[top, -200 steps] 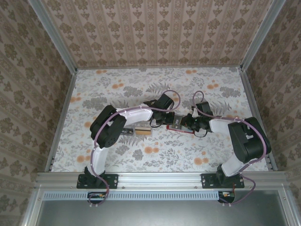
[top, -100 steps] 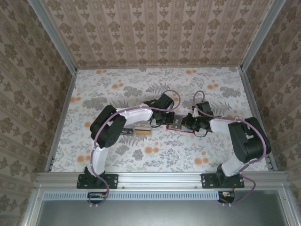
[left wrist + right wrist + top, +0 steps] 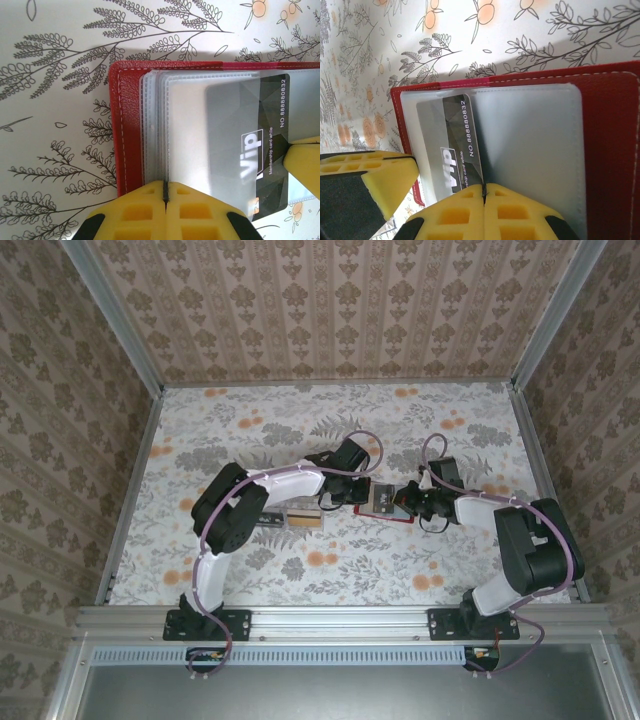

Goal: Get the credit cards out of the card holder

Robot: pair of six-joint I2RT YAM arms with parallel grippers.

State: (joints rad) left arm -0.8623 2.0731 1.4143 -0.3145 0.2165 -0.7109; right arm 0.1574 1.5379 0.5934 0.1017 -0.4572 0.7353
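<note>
The red card holder (image 3: 122, 125) lies open on the floral table, its clear plastic sleeves (image 3: 190, 100) fanned out. A dark grey credit card (image 3: 250, 150) marked "Vip" sticks partly out of a sleeve. My left gripper (image 3: 165, 186) is shut on the near edge of the sleeves, close to the holder's outer left edge. My right gripper (image 3: 484, 189) is shut on the edge of the credit card (image 3: 457, 135) over the holder (image 3: 615, 150). From above, the left gripper (image 3: 358, 496) and right gripper (image 3: 403, 502) face each other across the holder (image 3: 380, 504).
Two small flat rectangles, one tan (image 3: 303, 518) and one grey (image 3: 268, 520), lie on the table under my left forearm. Patterned walls and metal rails (image 3: 128, 495) enclose the table on three sides. Bare floral cloth extends behind and in front of the holder.
My right gripper has closed on the card and drawn back to the right, sliding the card partly out of its sleeve. The left arm has held still.
</note>
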